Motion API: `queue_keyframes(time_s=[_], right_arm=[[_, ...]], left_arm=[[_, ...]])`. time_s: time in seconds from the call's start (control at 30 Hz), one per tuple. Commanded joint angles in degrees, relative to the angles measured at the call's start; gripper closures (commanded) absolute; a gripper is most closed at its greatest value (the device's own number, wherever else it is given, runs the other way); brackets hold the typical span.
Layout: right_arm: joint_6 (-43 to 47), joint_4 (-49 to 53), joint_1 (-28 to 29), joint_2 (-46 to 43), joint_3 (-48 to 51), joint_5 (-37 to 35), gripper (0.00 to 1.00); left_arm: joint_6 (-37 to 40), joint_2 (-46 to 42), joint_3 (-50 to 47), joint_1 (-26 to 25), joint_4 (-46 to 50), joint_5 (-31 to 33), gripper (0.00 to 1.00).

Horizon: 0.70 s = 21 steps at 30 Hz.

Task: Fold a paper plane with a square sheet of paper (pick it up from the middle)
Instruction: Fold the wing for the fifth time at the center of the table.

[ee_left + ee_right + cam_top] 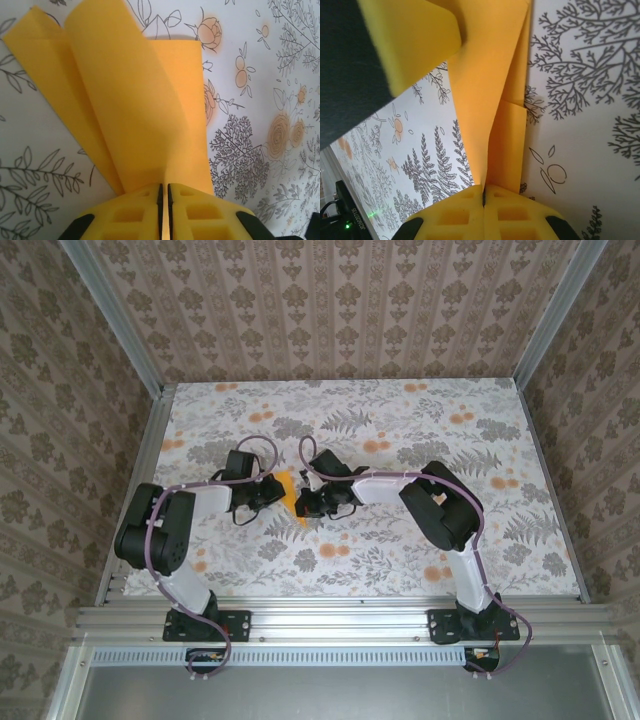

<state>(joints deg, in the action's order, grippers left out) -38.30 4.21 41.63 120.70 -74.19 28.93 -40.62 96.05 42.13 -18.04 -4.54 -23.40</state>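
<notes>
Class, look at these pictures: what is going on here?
Two robot arms meet over the middle of the flowered tablecloth. The right gripper is shut on the orange-yellow sheet of paper, and the left gripper is slightly open at the same sheet. The sheet is creased into layers with flaps lifted, not yet a finished plane.

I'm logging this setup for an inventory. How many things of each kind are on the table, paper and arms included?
Orange-yellow paper sheet: 1
Robot arms: 2, left arm and right arm, jaws of the right one shut on the sheet
Floral tablecloth: 1
Total: 4
</notes>
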Motion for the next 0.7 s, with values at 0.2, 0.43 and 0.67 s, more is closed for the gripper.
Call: queue_keyframes(time_s=[0.2, 0.43, 0.67], right_arm=[[-3.9, -0.9, -1.1, 2.0, 3.6, 1.6, 0.96], [-4.5, -1.3, -1.4, 2.5, 3.9, 2.4, 0.96], [-4.6, -1.0, -1.5, 2.9, 3.8, 2.8, 0.96]], left_arm=[[1.4, -5.3, 0.2, 0.2, -0.2, -1.4, 0.77], [1.1, -3.1, -1.7, 0.2, -3.8, -5.3, 0.78], [1.3, 0.5, -0.6, 0.3, -3.2, -3.1, 0.82]])
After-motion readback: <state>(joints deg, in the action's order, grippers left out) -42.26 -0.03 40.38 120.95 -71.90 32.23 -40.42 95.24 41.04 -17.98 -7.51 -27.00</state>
